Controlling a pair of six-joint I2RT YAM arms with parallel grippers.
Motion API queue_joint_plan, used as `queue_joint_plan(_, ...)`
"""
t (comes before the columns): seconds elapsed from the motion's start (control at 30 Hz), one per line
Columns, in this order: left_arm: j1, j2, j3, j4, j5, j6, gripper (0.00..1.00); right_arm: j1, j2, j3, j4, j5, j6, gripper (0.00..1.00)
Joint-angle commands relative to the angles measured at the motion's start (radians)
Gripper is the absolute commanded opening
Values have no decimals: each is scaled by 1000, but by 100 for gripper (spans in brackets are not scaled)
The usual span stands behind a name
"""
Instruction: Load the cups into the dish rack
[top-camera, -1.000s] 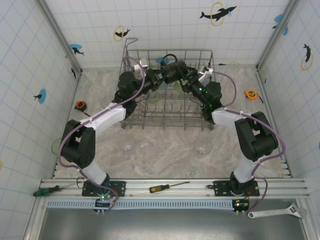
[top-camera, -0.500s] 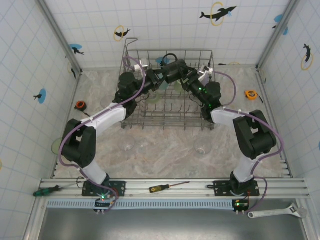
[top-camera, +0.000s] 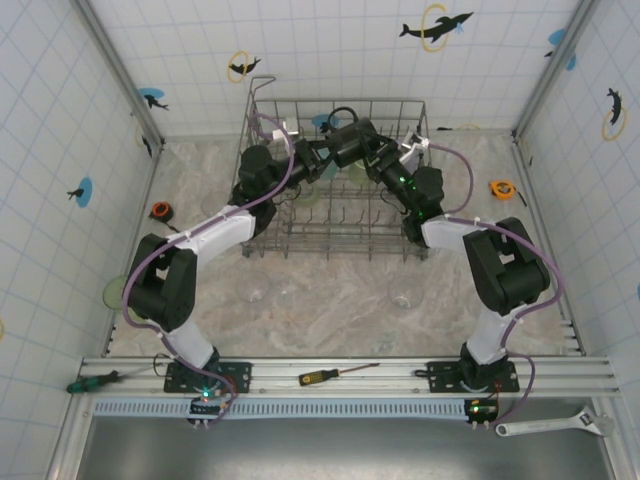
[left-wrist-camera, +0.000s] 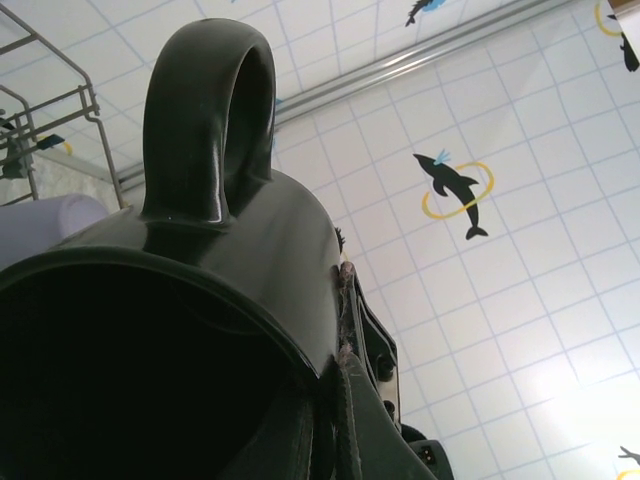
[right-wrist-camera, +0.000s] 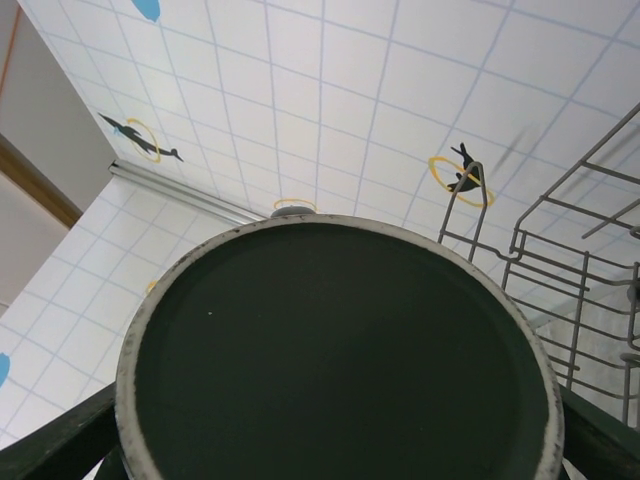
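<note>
Left fingers (left-wrist-camera: 345, 400) and right fingers (right-wrist-camera: 55, 440) grip black mug (left-wrist-camera: 230, 250) above dish rack (top-camera: 330, 225).

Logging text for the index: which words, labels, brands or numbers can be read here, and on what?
None legible.
Wall decals are animal pictures, no words.
Any marks on the tape measures, wrench and screwdrivers are too small to read.
</note>
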Motion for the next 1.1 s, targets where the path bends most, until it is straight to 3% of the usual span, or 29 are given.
queue_joint_plan(0.0, -10, -29, 9, -69, 14, 59, 9, -9, -41, -5, 144, 16, -65, 46)
queue_joint_plan(0.23, -9, -36, 4, -109, 12, 82, 27, -15, -56, -13, 147, 23, -78, 30)
queue_joint_plan(0.43, -10, -36, 10, -126, 15, 91, 35, -19, -60, -11, 140, 22, -81, 21)
queue_joint_plan(0.63, -8, -42, 23, -164, 16, 119, 43, -22, -65, -21, 141, 22, -81, 20)
queue_joint_plan(0.97, -2, -86, 25, -263, -5, 190, 70, -31, -75, -27, 138, 16, -112, 19)
queue_joint_plan(1.07, 1, -97, 21, -288, -7, 205, 85, -36, -77, -27, 131, 10, -126, 18)
